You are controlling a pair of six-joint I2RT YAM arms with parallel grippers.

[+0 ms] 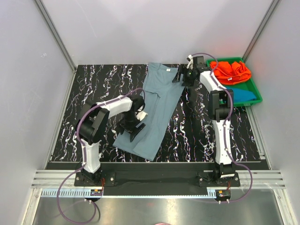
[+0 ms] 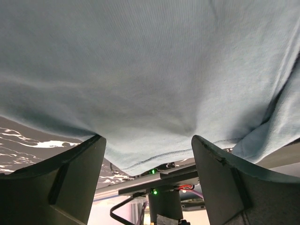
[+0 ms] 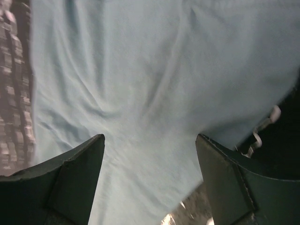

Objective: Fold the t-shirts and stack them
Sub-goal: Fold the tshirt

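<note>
Black marbled table (image 1: 93, 89), walled in by pale panels on three sides. Grey-blue t-shirt (image 1: 157, 108) lies flat on it as one long narrow band, running on a slant from the far middle of the table down toward the near left. Neck end is at the far end, and a small pale mark sits at the collar, too small to read. Hem end is at the near left, its corner close to the table's near edge. Left gripper (image 1: 133, 127) hangs low over the near-left part of the band, at the shirt's left edge, with the arm bent in from the left. Seen from its wrist, the jaws are spread wide. Ribbed grey-blue cloth fills the view beyond them, with a hem edge sagging across the gap and marbled table showing under it at the left. I cannot tell whether the fingertips touch the cloth. Right gripper (image 1: 182, 76) is at the far end, on the shirt's right edge just beside the collar, with the arm reaching up from the near right. Its jaws are spread too, nothing pinched between them. Its wrist view shows soft creases in the cloth ahead, a strip of table at the left, and some blur. Green tray (image 1: 257, 93) sits at the far right corner, well apart from the flat shirt. Orange t-shirt (image 1: 230, 71) is bunched in the tray's far part. Teal-blue t-shirt (image 1: 243, 96) is in the tray's near part, just beside the orange one and partly hidden by the right arm.
</note>
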